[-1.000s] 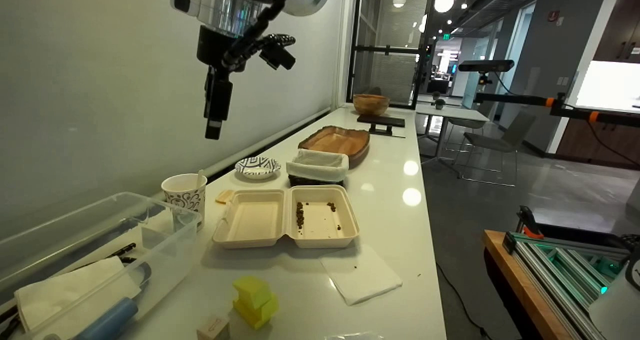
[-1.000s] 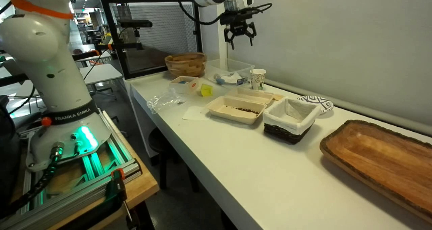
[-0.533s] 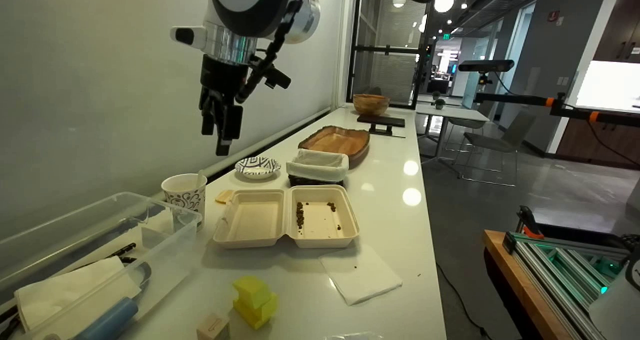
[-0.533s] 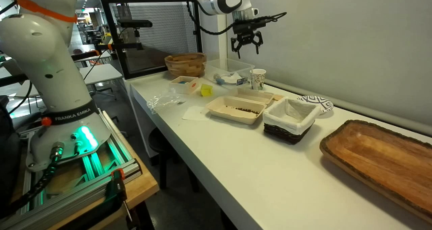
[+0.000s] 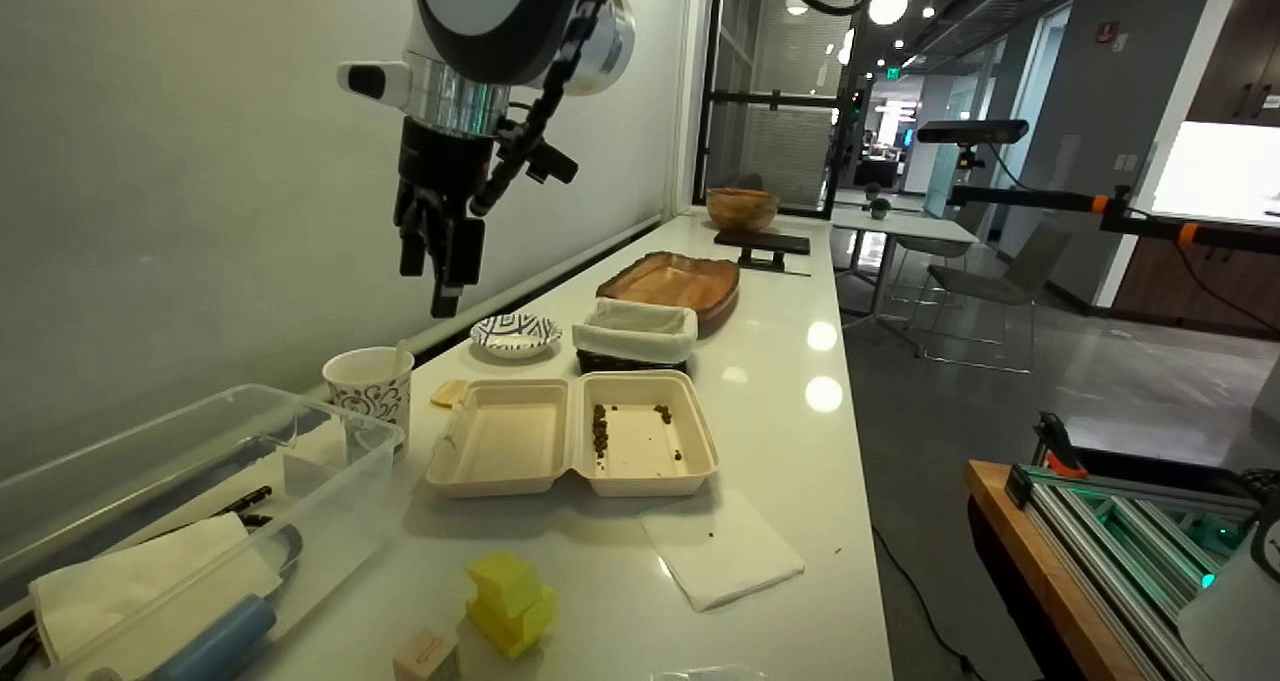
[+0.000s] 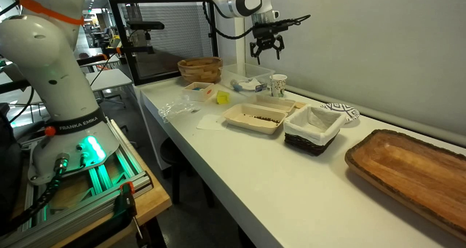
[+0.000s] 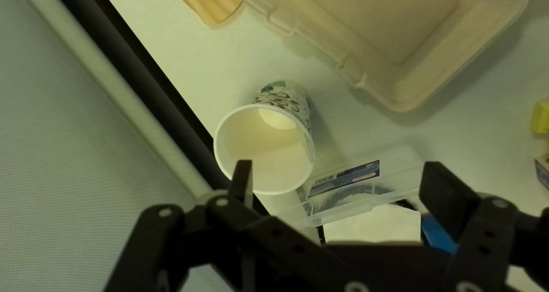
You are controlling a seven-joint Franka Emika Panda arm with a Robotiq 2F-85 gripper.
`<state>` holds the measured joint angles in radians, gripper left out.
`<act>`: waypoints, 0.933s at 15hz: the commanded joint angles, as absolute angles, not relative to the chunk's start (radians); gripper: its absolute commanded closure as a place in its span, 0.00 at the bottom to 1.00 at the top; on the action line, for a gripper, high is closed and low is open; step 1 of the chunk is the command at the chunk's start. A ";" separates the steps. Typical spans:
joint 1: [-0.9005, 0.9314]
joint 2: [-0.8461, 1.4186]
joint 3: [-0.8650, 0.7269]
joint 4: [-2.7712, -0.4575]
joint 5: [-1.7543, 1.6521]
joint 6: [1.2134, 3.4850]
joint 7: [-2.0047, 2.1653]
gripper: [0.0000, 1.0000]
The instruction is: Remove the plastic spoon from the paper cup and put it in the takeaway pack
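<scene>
The paper cup [image 5: 368,398] is off-white with a printed pattern and stands upright by the wall; it also shows in an exterior view [image 6: 278,86]. The plastic spoon [image 5: 400,355] is pale, and its end sticks just above the cup's rim. In the wrist view the open cup [image 7: 274,167] lies near the left finger; a faint pale strip lines its right inner wall. The takeaway pack [image 5: 515,436] lies open beside the cup, with brown crumbs in one half; it shows in the wrist view [image 7: 381,43]. My gripper [image 6: 268,59] is open and empty, above the cup's level.
A clear plastic bin [image 5: 370,491] stands close beside the cup. The wall [image 5: 200,211] runs behind the cup. A patterned bowl [image 5: 515,337], a lined basket [image 5: 635,331] and a wooden tray [image 5: 670,279] stand farther along. Yellow blocks [image 5: 510,601] and a napkin [image 5: 725,551] lie in front.
My gripper has come down, moved nearer the wall and turned, mostly in the first half second. Since then it has sunk only slightly. The cup, spoon and pack have not moved.
</scene>
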<state>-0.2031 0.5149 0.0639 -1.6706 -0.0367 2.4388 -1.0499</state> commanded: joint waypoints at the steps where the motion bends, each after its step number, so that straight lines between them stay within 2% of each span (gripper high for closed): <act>1: -0.216 0.578 0.073 -1.623 -0.035 2.448 -1.141 0.00; 8: -0.222 0.654 0.104 -1.568 -0.034 2.469 -1.345 0.01; 12: -0.214 0.688 0.106 -1.535 -0.040 2.490 -1.417 0.17; 14: -0.216 0.700 0.108 -1.525 -0.038 2.498 -1.444 0.32</act>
